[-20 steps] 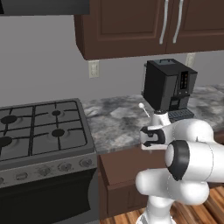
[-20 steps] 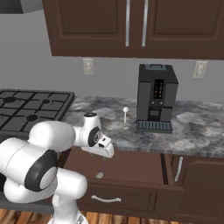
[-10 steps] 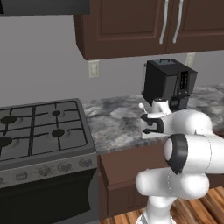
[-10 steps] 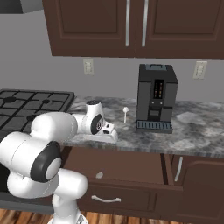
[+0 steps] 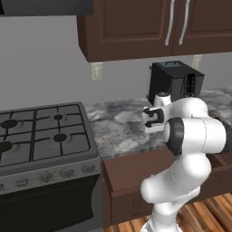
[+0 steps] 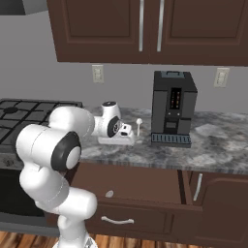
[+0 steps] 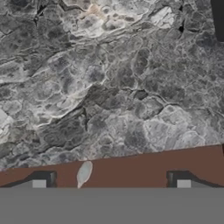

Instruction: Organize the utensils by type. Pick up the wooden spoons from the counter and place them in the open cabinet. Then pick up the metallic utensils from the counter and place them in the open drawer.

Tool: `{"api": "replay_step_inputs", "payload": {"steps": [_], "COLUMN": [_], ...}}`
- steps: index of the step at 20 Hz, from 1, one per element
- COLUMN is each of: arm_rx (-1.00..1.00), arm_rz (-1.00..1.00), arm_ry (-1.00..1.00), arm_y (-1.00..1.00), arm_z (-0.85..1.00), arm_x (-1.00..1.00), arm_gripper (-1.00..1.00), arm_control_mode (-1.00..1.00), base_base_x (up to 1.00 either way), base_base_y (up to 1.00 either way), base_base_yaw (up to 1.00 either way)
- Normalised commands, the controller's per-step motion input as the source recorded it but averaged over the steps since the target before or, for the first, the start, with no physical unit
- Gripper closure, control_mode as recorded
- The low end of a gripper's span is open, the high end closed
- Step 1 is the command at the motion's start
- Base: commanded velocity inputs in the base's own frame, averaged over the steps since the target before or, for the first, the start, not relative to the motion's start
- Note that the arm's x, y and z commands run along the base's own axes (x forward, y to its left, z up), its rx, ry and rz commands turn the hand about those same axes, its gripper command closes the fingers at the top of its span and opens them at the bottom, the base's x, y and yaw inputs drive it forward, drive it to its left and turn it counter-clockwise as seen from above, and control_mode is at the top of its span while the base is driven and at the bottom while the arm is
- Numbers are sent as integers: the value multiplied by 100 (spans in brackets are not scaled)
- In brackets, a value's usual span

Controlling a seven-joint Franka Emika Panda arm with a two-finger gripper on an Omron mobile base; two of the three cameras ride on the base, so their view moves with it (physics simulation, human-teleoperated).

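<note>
Since a second ago the arm has swung up and back from the bench front, and its white hand now sits over the marbled surface near the machine. The small pale metallic spoon, a thin stem with a round bowl at the far end, lies flat on the bench just left of the coffee machine's drip tray and just right of the hand. In the hand view a pale, oval, smooth spoon bowl lies against the brown drawer, between the two dark fingertips; whether it rests inside the drawer I cannot tell for sure. The end effector has its fingers set wide apart, holding nothing.

The mottled grey stone bench is glossy and veined. Below it the dark brown wooden open drawer juts out, flat-fronted. The boxy black coffee machine stands matte and upright at the back. To the left sits the grey gas stove with black cast grates. Overhead hang dark brown panelled cabinets with slim metal handles.
</note>
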Motion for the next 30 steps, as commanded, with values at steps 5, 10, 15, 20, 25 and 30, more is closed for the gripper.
{"api": "replay_step_inputs", "payload": {"steps": [5,10,15,20,25,30], "arm_rx": [0,0,0,0,0,0], "arm_rz": [3,6,5,4,0,0], "arm_ry": [6,0,0,0,0,0], "arm_y": [0,-7,-2,0,-1,-11], "arm_z": [18,8,3,0,0,-5], "arm_x": [76,46,44,37,54,16], "arm_gripper": [-100,-100,-100,-100,-100,-100], "arm_control_mode": [-100,-100,-100,-100,-100,-100], "base_base_x": [0,0,0,0,0,0], "base_base_y": [0,0,0,0,0,0], "base_base_yaw": [0,0,0,0,0,0]}}
